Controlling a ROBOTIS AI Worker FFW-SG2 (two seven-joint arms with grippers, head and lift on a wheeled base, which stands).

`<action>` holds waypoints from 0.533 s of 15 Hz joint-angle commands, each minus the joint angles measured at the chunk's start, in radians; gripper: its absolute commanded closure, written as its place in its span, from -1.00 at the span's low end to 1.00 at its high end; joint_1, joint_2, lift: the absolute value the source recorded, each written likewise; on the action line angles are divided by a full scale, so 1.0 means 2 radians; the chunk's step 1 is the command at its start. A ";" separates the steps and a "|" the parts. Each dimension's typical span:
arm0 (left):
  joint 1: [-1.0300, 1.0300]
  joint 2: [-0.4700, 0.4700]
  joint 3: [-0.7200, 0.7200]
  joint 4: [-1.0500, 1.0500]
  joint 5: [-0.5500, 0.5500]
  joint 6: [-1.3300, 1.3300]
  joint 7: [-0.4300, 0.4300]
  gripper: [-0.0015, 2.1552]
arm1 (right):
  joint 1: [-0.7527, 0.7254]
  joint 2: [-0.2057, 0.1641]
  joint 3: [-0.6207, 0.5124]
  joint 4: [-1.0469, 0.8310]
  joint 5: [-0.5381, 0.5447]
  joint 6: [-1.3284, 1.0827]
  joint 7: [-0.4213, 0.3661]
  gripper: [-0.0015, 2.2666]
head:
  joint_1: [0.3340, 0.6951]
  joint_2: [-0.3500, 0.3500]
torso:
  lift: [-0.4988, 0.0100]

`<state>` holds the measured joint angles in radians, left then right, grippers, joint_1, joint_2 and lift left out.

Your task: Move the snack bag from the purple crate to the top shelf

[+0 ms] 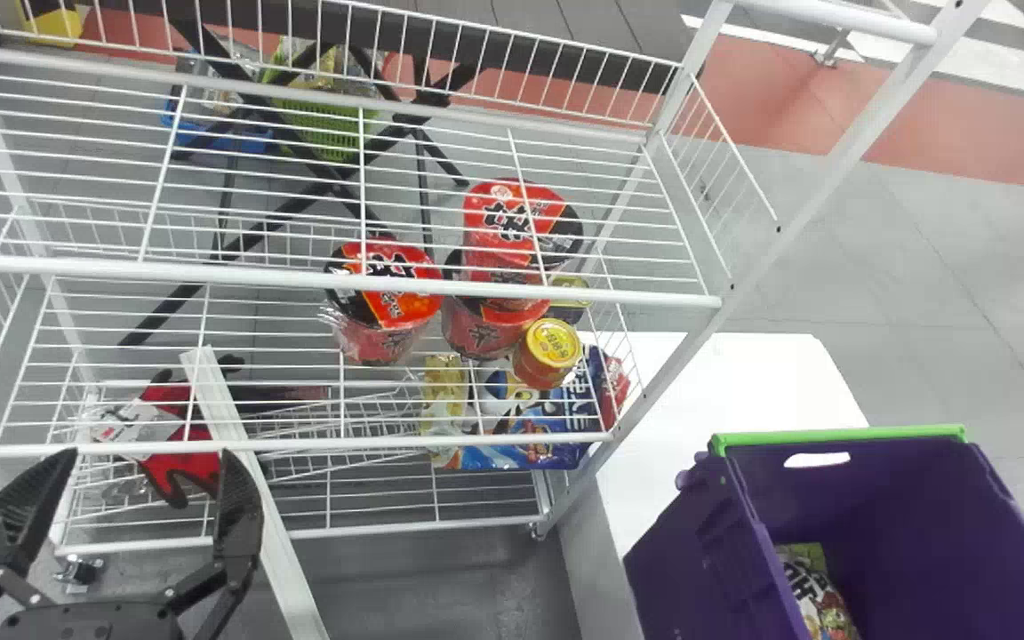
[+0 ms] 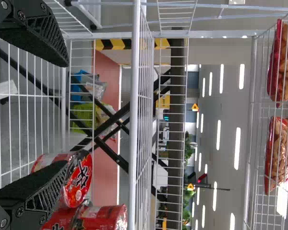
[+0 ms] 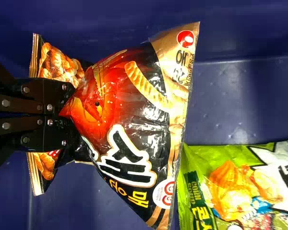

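The snack bag [image 3: 134, 120] is located inside the purple crate [image 1: 841, 498] and is gripped by the right gripper [image 3: 65, 116], whose fingers are closed on its crumpled middle. The broad printed face is exposed; part of the bag is covered by the fingers. Crimped packaging is seen on the other side of the fingers, but whether it belongs to the same bag cannot be determined.

Beside the snack bag, a green snack bag [image 3: 235, 191] is placed on the crate floor, cut off by the edge of the right wrist view. In the head view, it is partly hidden by the crate wall, and the crate is cut off at the bottom edge. The white counter [image 1: 725, 382] is partly covered by the crate.

To the robot's left of the crate, a white wire rack [image 1: 476, 292] is positioned. Red noodle cups [image 1: 383, 289] and a yellow-lidded can [image 1: 552, 344] are seen through its wires. Lower down, a blue package [image 1: 556, 427] and red gloves [image 1: 188, 467] are crossed by wires; the gloves are also partly covered by a white bar [image 1: 250, 480]. The left gripper [image 1: 152, 455] is held in front of the rack, fingers spread, with nothing gripped. In the left wrist view, red snack packs [image 2: 278, 153] are seen higher up, behind wires and cut off.
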<state>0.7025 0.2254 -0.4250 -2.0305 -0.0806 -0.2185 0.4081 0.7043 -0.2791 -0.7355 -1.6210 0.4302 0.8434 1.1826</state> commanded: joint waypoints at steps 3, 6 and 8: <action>0.000 -0.001 -0.002 0.002 -0.003 0.002 0.001 -0.91 | 0.003 0.002 -0.002 -0.005 0.000 -0.009 -0.001 0.67 | 1.00 -1.00 | -0.66; 0.001 -0.001 -0.002 0.004 -0.003 0.003 0.002 -0.91 | 0.003 0.006 -0.002 -0.005 0.000 -0.022 -0.005 0.67 | 1.00 -1.00 | -0.62; 0.001 -0.003 -0.003 0.005 -0.003 0.003 0.002 -0.91 | 0.003 0.008 -0.002 -0.004 0.000 -0.032 -0.008 0.67 | 1.00 -1.00 | -0.58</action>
<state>0.7041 0.2212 -0.4304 -2.0221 -0.0867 -0.2124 0.4111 0.7103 -0.2646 -0.7392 -1.6307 0.4300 0.7911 1.1691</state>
